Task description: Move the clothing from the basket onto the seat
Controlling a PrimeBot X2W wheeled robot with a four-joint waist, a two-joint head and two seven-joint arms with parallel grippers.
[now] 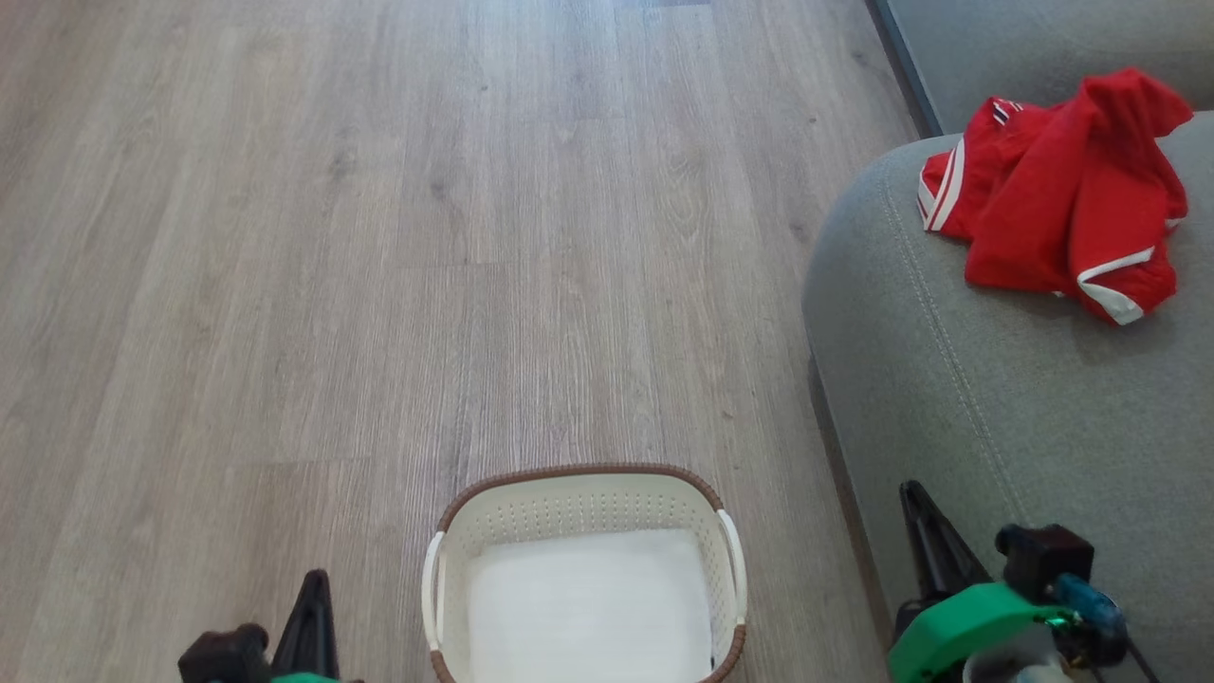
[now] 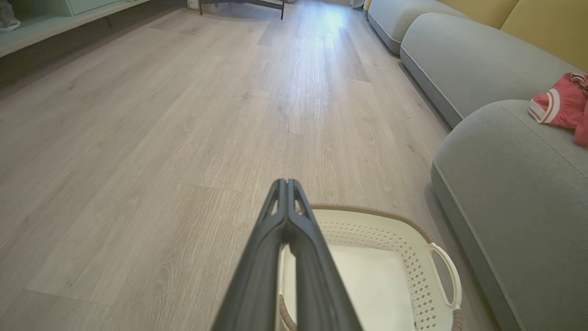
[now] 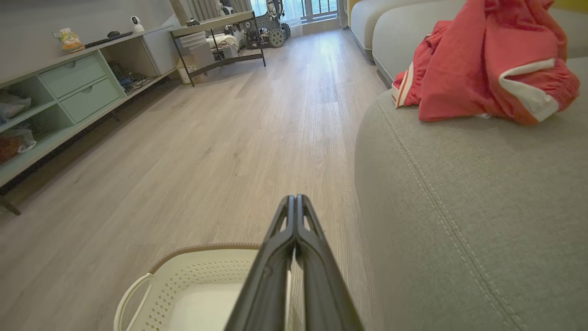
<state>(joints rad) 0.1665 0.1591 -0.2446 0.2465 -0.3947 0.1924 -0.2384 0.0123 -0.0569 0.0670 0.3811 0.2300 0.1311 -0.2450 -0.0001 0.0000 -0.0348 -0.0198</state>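
Grey wood-plank floor carries the cream laundry basket, its white bottom showing. Right of the basket and beyond it, the red clothing lies crumpled on the grey-green seat, white stripe trim showing. The left gripper and right gripper hover on either side of the basket, both clenched on nothing. A mint drawer unit stands far to the basket's left.

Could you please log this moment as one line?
red basketball clothing: heaped on grey-green fabric sofa seat | cream perforated plastic basket: empty, on floor | left end effector: shut, empty | right end effector: shut, empty
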